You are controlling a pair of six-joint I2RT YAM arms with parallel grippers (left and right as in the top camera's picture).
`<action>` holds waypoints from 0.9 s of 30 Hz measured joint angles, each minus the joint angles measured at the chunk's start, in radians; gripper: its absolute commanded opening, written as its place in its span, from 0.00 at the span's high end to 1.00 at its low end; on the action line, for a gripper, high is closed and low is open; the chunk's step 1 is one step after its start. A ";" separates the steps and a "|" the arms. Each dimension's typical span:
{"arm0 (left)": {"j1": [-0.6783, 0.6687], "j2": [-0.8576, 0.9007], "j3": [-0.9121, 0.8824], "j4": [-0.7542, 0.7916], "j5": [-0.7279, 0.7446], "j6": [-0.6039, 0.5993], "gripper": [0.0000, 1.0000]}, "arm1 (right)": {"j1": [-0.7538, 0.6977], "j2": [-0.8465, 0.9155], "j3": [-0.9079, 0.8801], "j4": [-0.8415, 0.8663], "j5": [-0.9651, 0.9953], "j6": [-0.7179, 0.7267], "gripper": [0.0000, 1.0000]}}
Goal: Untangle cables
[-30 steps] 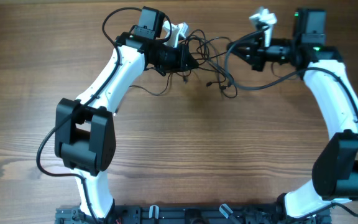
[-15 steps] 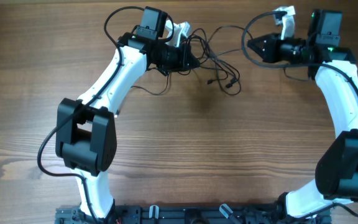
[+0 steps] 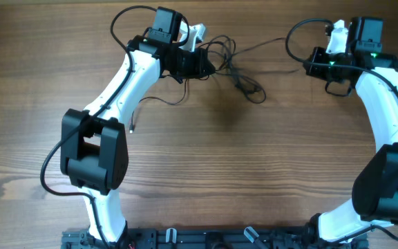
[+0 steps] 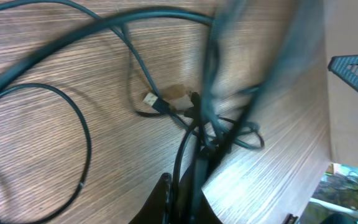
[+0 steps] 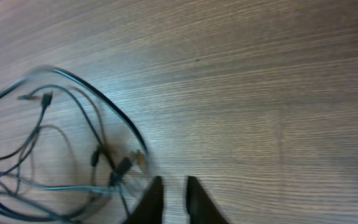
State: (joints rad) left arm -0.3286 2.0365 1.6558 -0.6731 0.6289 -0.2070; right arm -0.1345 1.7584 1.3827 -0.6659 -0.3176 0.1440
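Observation:
The thin black cables (image 3: 228,57) lie tangled on the wood at the far middle. My left gripper (image 3: 211,67) is shut on several strands at the knot's left side. In the left wrist view the strands run between its closed fingers (image 4: 188,186), and a small silvery plug (image 4: 149,98) lies beyond them. One strand (image 3: 261,45) stretches straight from the knot toward my right gripper (image 3: 309,66). In the right wrist view its fingers (image 5: 174,182) stand almost together with a narrow gap, and blurred cables (image 5: 114,168) reach the left finger.
A loose cable tail (image 3: 133,124) trails down beside the left arm. A looped end (image 3: 254,93) lies below the knot. The thicker black wire (image 3: 290,41) fixed to the right arm loops out to the left of that wrist.
My right gripper has moved right, away from the knot, and one strand has drawn out straight behind it. The left gripper has stayed in place, still holding the cables.

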 measured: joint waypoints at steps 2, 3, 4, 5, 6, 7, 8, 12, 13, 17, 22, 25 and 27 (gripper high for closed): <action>0.001 0.000 0.000 -0.001 -0.007 0.011 0.96 | 0.000 0.000 0.000 0.000 0.005 -0.017 0.70; 0.001 0.000 0.000 -0.002 -0.008 0.012 0.96 | 0.000 0.000 0.000 -0.001 0.005 -0.023 0.68; 0.001 0.000 0.000 -0.006 -0.011 0.015 0.96 | 0.000 0.000 0.000 0.000 0.003 -0.029 0.65; 0.001 0.000 0.000 -0.008 -0.011 0.018 0.96 | 0.000 0.000 0.000 0.000 -0.005 -0.039 0.63; 0.001 0.000 0.000 -0.007 -0.012 0.019 0.96 | 0.000 0.000 0.000 0.000 -0.027 -0.062 0.62; 0.001 0.000 0.000 -0.007 -0.012 0.021 0.96 | 0.000 0.000 0.000 0.002 -0.062 -0.091 0.59; 0.001 0.000 0.000 -0.008 -0.012 0.022 0.96 | 0.000 0.000 0.000 0.007 -0.108 -0.126 0.55; 0.001 0.000 0.000 -0.035 0.014 0.085 0.96 | 0.000 0.000 0.000 0.091 -0.370 -0.270 0.53; 0.001 0.000 0.000 -0.048 0.036 0.119 0.96 | 0.000 0.000 0.000 0.112 -0.410 -0.282 0.53; 0.001 0.000 0.000 -0.108 0.148 0.262 0.96 | 0.016 -0.001 0.000 0.154 -0.523 -0.350 0.47; 0.001 0.000 0.000 -0.149 0.301 0.441 0.96 | 0.071 -0.001 0.000 0.118 -0.557 -0.474 0.43; 0.001 0.000 0.000 -0.149 0.341 0.483 0.96 | 0.104 -0.001 0.000 0.072 -0.546 -0.535 0.43; 0.001 0.000 0.000 -0.149 0.357 0.499 0.96 | 0.127 -0.001 0.000 0.037 -0.537 -0.589 0.43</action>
State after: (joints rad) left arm -0.3279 2.0365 1.6558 -0.8223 0.9855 0.2924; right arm -0.0074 1.7576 1.3827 -0.6292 -0.8551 -0.4454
